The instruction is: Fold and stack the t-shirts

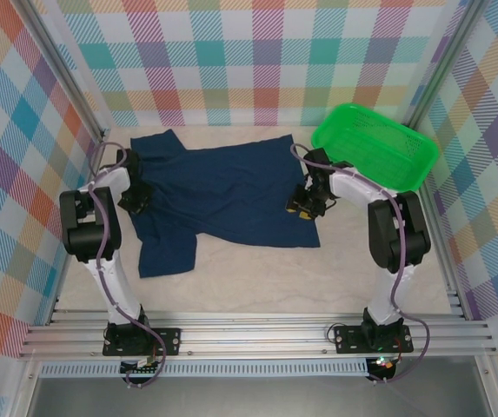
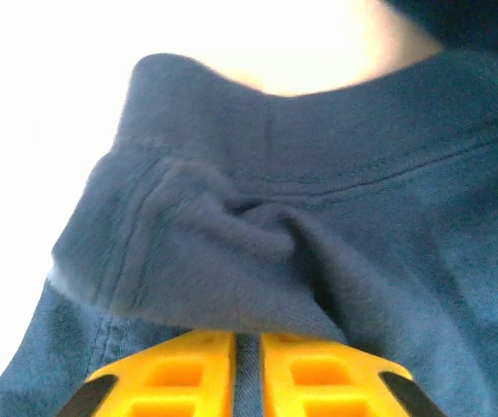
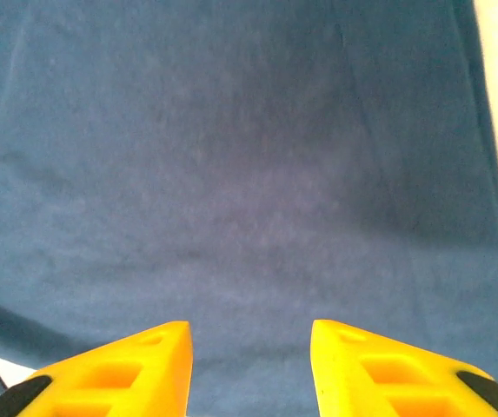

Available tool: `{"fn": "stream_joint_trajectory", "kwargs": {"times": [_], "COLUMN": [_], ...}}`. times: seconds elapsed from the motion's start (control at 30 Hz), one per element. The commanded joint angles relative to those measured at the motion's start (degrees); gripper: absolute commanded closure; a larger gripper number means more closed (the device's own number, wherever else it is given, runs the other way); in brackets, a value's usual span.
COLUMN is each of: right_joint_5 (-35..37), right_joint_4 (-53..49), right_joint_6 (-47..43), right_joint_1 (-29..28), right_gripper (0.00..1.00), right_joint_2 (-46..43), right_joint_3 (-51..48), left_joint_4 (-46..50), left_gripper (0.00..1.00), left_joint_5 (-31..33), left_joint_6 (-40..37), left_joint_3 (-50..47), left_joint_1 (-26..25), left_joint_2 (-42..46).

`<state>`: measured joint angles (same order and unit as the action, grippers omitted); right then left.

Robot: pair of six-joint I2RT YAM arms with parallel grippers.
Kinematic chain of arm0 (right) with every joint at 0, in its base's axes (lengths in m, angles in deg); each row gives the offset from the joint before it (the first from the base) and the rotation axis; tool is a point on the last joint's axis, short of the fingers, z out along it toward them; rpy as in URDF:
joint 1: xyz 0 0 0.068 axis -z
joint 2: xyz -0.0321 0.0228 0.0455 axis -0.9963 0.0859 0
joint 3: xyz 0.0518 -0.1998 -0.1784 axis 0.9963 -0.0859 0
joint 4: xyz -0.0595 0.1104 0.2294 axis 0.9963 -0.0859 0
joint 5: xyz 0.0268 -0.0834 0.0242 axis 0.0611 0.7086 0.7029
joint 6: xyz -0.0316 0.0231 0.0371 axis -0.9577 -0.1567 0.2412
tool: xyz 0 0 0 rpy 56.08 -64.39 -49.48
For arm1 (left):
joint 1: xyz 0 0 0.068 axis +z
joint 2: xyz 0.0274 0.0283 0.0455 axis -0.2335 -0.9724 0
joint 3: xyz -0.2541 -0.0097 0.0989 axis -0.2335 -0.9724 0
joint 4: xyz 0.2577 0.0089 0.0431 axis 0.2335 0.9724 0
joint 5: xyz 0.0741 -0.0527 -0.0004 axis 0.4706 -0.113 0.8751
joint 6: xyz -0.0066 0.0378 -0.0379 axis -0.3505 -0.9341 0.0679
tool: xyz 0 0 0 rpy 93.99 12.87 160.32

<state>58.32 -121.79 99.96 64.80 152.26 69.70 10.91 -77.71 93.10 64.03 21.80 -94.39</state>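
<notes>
Left gripper [image 2: 247, 347] is slightly open beside a bunched ridge of the t-shirt [image 1: 231, 195], at what looks like the neckband, near the left edge of the surface [image 1: 257, 278]. The cloth lies flat beneath the narrow gap between the jaws, which have no hold on it. Right gripper [image 3: 250, 334] hangs released over flat cloth at the hem, toward the right edge. Its jaws are apart with nothing between them, likely lined up to take the hem so both ends can rise together.

The shirt lies spread across the middle of the surface and is not yet folded. Its neck is to the left and its hem to the right, with one sleeve pointing to the near edge and the other to the far left corner. A green basket [image 1: 409, 169] sits at the far right corner, just beyond the hem and out of the folding area.

No print, brand, label or writing can be read on the side showing.
</notes>
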Motion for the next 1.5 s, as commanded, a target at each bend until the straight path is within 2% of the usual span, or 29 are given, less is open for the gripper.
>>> {"fn": "stream_joint_trajectory", "kwargs": {"times": [0.0,0.07,0.17,0.3,0.43,0.5,0.73,0.83,0.9,1.13,1.2,1.33,1.47], "right_joint_5": [1.5,3.3,4.5,2.4,2.7,3.3,4.5,5.0,6.1,10.3,10.8,11.8,12.1], "right_joint_4": [-1.8,-2.3,-2.9,-1.1,-0.7,-0.1,0.0,-1.1,-2.0,-5.4,-5.5,-6.3,-6.6], "right_joint_6": [0.8,1.5,2.7,4.8,6.4,6.5,5.8,5.4,5.0,1.9,0.8,-1.0,-1.9], "right_joint_1": [-0.4,-0.4,-0.4,-0.5,-0.6,-0.7,-0.8,-0.8,-0.8,0.1,0.4,0.8,1.7], "right_gripper": [0.59,0.60,0.61,0.62,0.65,0.65,0.65,0.66,0.65,0.64,0.63,0.63,0.62], "right_joint_2": [1.4,1.3,0.2,-1.4,-2.7,-4.0,-4.8,-3.4,-3.3,-2.4,-1.9,-0.2,0.6], "right_joint_3": [3.4,3.7,2.1,-2.7,-6.9,-8.8,-12.8,-13.4,-13.9,-13.2,-12.5,-10.0,-8.1], "left_joint_4": [7.4,8.5,10.3,8.0,3.2,2.6,3.0,3.4,4.8,15.2,16.1,11.7,7.9], "left_gripper": [0.66,0.52,0.48,0.56,0.65,0.69,0.74,0.77,0.78,0.81,0.82,0.83,0.81], "left_joint_5": [5.9,8.1,8.4,0.1,-6.6,-7.2,-3.5,-4.0,-3.9,-2.2,-2.4,-3.5,-4.2], "left_joint_6": [-2.1,-1.9,-0.1,6.0,10.3,11.1,13.0,16.5,20.4,41.4,45.7,46.9,42.1], "left_joint_3": [2.3,-0.2,-7.4,-23.2,-34.2,-36.6,-45.0,-50.3,-53.2,-60.5,-62.7,-65.0,-60.0], "left_joint_1": [0.6,-0.1,-1.4,-3.5,-5.4,-6.0,-6.5,-7.1,-9.7,-25.6,-28.7,-30.0,-31.2], "left_joint_2": [0.7,5.5,14.7,27.2,32.7,33.0,34.2,36.8,40.7,58.6,63.3,66.9,63.4]}}
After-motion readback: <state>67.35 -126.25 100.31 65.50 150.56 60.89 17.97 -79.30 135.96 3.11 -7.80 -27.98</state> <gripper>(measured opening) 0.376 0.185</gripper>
